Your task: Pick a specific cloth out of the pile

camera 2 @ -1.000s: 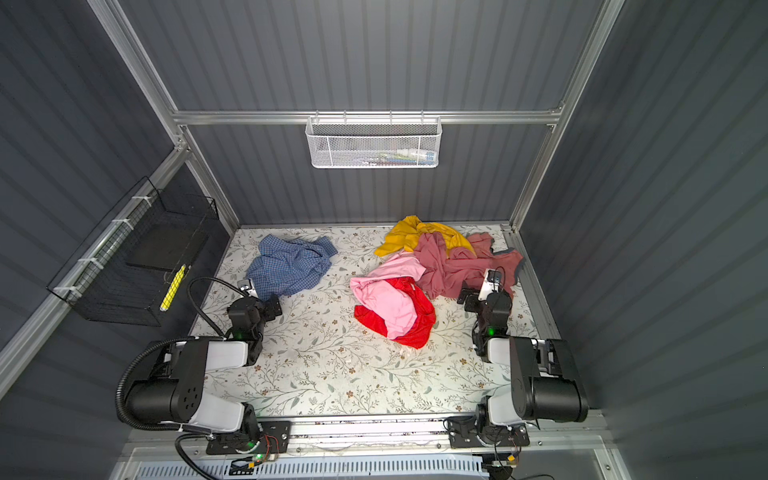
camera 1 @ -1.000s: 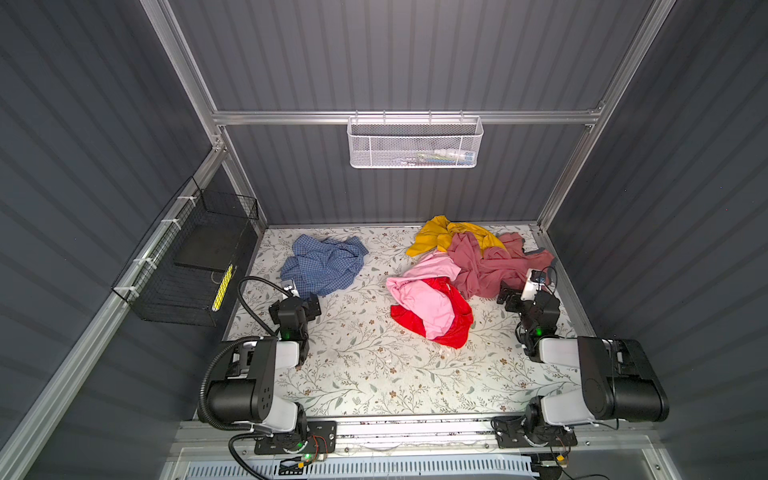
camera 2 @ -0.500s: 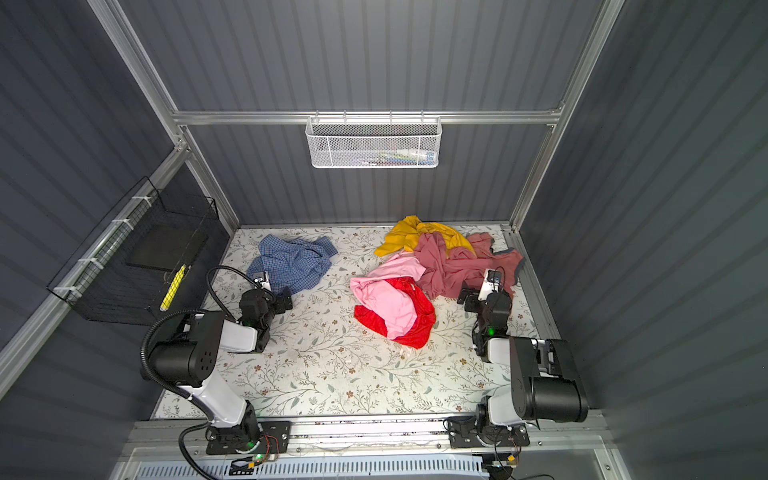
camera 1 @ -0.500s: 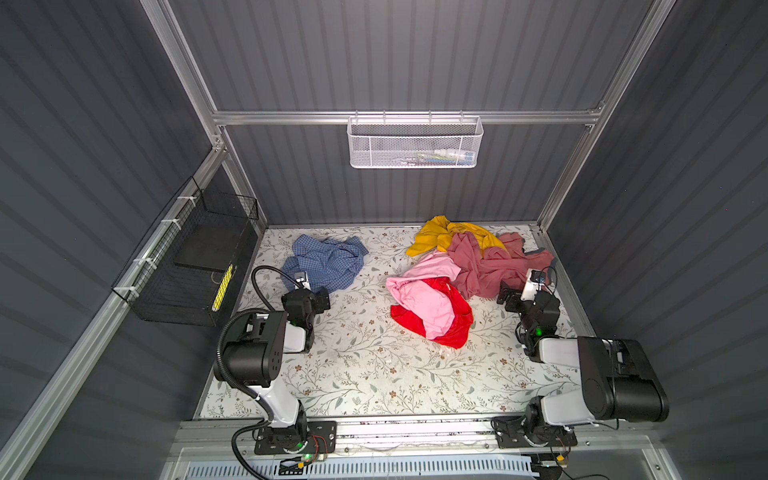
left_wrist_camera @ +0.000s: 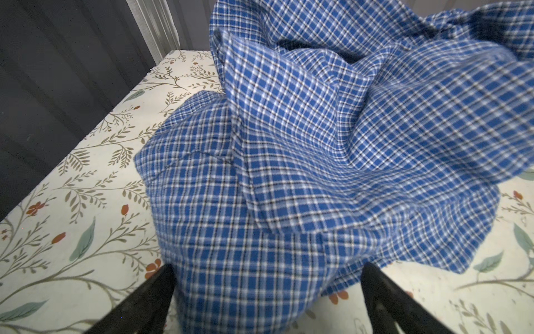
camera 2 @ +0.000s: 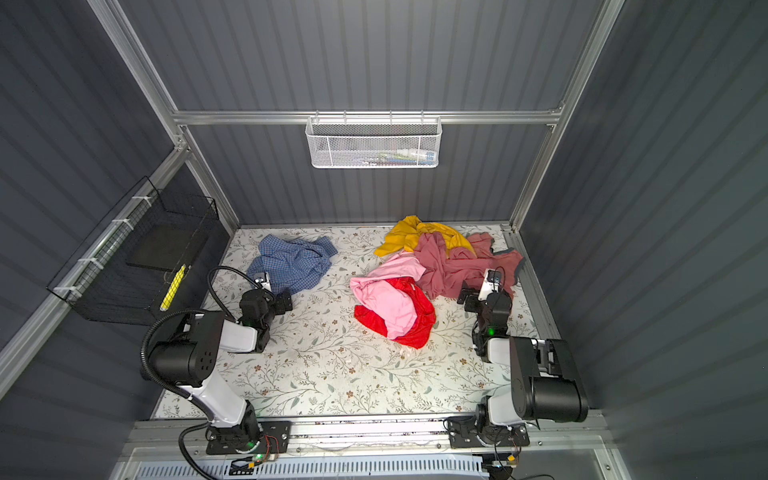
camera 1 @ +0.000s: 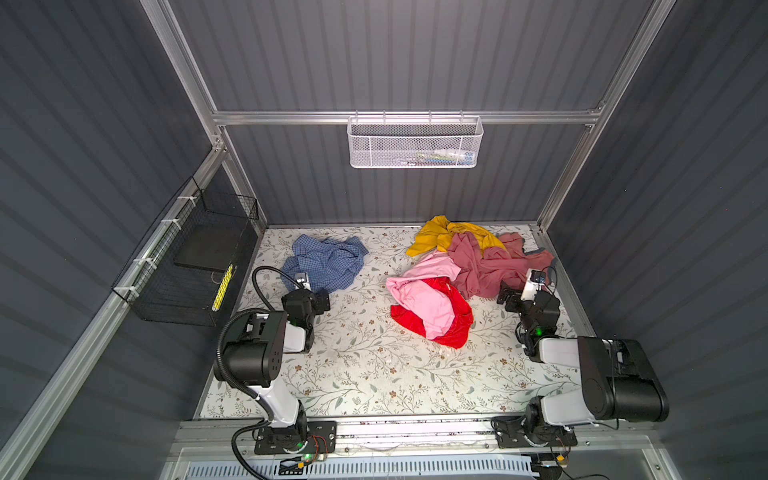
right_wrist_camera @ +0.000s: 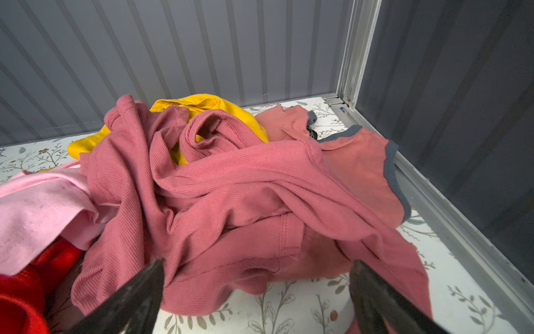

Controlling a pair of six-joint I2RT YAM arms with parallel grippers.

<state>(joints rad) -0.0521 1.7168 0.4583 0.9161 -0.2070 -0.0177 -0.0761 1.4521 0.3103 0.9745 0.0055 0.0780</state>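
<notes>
Seeing my left gripper [left_wrist_camera: 267, 300] spread astride the blue checked cloth [camera 1: 326, 261], lying apart, far-left of the pile [camera 1: 465, 266]; right gripper [right_wrist_camera: 257, 300] spread too. Parted already, or about to be pinched.

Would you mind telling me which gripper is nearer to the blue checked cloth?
Left. The left gripper is open right at the blue checked cloth, its fabric between the fingers. The right gripper is open at the pile's dusty-rose cloth, across the table.

Two arms, left arm [camera 1: 266, 353] and right arm [camera 1: 598, 374]: black joint housings w/ white link shells. Black corrugated cable loops on left one. Green LEDs near wrists. Black base plates [camera 1: 295, 436] w/ screws. Gripper fingers [left_wrist_camera: 150, 300] black, tapered.
</notes>
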